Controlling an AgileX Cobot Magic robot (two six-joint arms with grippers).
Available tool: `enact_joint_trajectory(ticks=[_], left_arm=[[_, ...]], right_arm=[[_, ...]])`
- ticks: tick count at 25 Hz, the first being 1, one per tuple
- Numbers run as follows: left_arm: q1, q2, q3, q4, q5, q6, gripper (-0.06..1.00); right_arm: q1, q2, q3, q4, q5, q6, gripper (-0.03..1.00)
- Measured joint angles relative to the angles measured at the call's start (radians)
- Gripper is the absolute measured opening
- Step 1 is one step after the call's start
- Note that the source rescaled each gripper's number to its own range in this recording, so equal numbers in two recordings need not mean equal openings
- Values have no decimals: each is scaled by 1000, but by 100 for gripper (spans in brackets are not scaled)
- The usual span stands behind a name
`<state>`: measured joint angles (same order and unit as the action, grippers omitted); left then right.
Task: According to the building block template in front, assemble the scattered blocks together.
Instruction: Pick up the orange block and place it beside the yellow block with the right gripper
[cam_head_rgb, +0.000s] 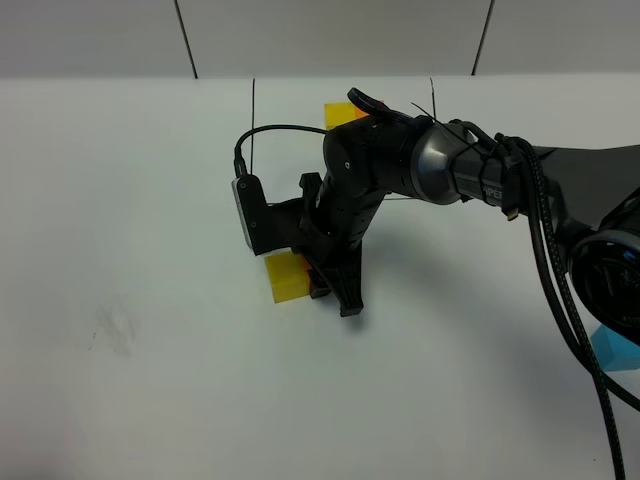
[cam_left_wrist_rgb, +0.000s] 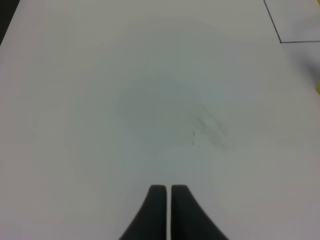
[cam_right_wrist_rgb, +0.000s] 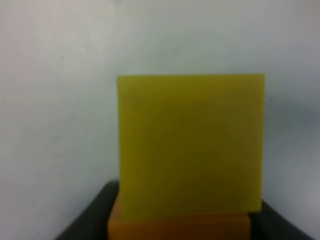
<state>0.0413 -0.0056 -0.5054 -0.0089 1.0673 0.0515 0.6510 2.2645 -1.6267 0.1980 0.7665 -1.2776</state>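
Our right fingers (cam_head_rgb: 345, 292) grip the orange cube (cam_right_wrist_rgb: 177, 227), which touches the yellow cube (cam_head_rgb: 288, 277) on the surface (cam_head_rgb: 150, 380). We see the building block template (cam_head_rgb: 338, 112) inside its black-outlined rectangle (cam_head_rgb: 253, 110). Our left fingers (cam_left_wrist_rgb: 159, 195) are closed together.

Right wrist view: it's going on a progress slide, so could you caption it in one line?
Right hand holds the orange block up against the yellow block on the white table.
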Motion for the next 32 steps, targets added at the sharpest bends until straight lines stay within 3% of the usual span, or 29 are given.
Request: enact_joint_trajectory(ticks=[20,26,32], left_arm=[[0,0,0,0,0,0,0],[0,0,0,0,0,0,0],[0,0,0,0,0,0,0]], right_arm=[[0,6,-2,4,-28,-16,51],[0,7,-6,4,-64,3,79],[0,7,-7,4,-68,38,85]])
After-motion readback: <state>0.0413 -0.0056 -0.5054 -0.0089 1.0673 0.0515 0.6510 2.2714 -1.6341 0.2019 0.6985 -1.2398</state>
